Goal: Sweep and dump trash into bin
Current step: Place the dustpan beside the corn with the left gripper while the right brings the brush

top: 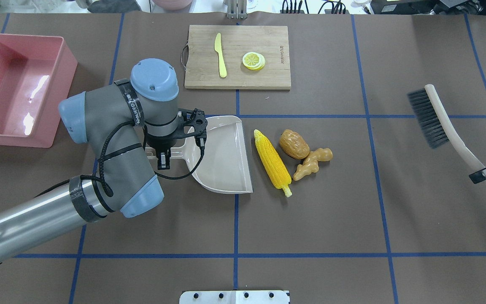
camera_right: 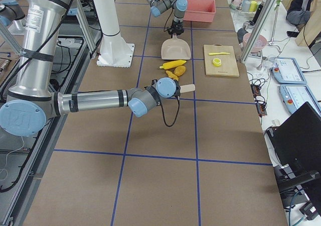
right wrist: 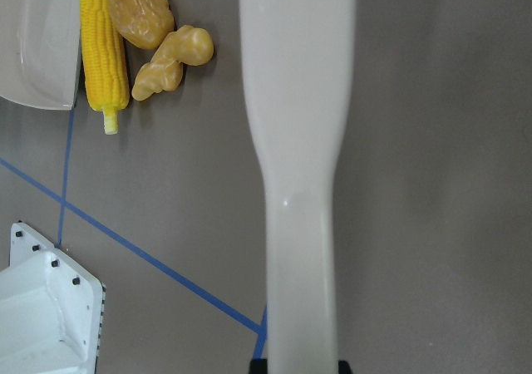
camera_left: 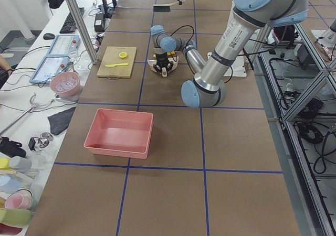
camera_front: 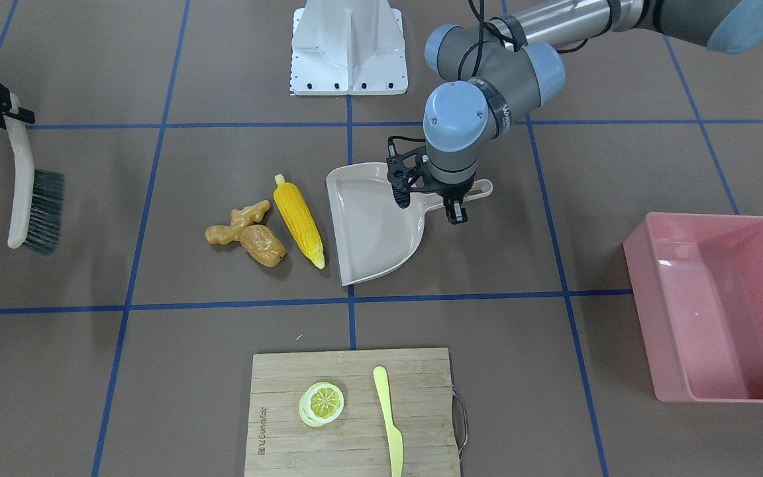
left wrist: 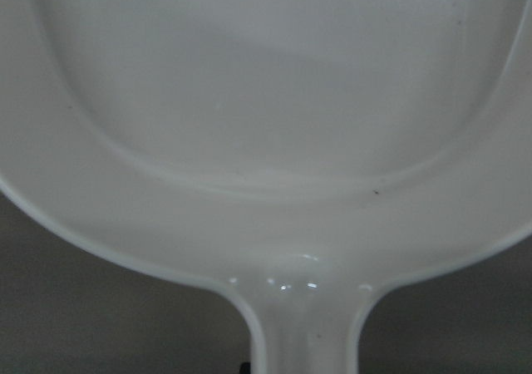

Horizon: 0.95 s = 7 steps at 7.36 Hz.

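Left gripper [top: 163, 157] fingers clamped on dustpan [top: 222, 156] handle. Pan held just above table [top: 331, 219], mouth facing corn cob [top: 271, 162] just beside it. Potato [top: 294, 144] and ginger root [top: 313, 161] touch each other just beyond the cob. Right gripper [top: 485, 172] fingers closed around brush [top: 437, 114] handle; brush aloft, well apart from trash. Pink bin [top: 15, 140] beyond left arm. Advice: land bristles past ginger, sweep toward pan in one stroke, press pan lip down.

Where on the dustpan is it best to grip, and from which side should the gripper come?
Grip the narrow handle from above, jaws across its width. The dustpan is held just above the table and its scoop is too wide. The left gripper hangs over that handle.
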Motion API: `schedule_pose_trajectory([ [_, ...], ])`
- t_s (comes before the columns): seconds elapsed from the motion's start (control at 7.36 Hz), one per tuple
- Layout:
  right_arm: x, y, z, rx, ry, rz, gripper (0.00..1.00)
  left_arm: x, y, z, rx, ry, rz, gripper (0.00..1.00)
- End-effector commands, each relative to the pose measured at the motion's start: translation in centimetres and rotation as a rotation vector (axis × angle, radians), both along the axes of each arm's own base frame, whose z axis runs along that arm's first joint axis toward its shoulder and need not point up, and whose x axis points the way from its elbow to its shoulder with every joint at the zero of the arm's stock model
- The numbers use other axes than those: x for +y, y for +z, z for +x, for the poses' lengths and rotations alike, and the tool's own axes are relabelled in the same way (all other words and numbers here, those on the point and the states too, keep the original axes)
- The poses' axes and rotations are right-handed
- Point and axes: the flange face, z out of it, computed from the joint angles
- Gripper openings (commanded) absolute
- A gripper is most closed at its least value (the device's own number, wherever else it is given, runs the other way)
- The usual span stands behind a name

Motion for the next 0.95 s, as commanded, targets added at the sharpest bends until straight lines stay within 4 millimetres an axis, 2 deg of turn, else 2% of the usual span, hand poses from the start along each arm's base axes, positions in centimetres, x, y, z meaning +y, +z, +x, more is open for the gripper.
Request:
schedule_pose_trajectory([
  [0.0,0.2,-1.6,-2.7,0.017,-0.008,-0.114,0.00,1.0,-0.1,1.1,-0.002,0.018,0.002,0.00],
  [0.14,-1.0,-4.1,-5.4,0.034,-0.008,-0.172,0.00,1.4,0.1,1.6,-0.007,0.026,0.000,0.00],
  [0.27,-1.6,-6.2,-9.1,0.063,-0.006,-0.179,0.00,1.6,0.0,1.8,-0.007,0.030,0.000,0.00],
  [0.41,-0.5,-7.0,-13.1,0.072,-0.029,-0.112,0.00,1.6,0.1,1.8,-0.008,0.030,-0.001,0.00],
  [0.54,1.0,-7.5,-16.3,0.076,-0.031,-0.091,0.00,1.6,0.1,1.8,-0.009,0.030,-0.002,0.00],
  [0.68,2.2,-7.5,-18.5,0.060,-0.038,-0.065,0.00,1.6,0.1,1.8,-0.011,0.028,-0.003,0.00],
  [0.82,2.2,-5.3,-19.5,0.038,-0.053,-0.037,0.00,1.6,-0.2,1.8,-0.009,0.028,-0.004,0.00],
])
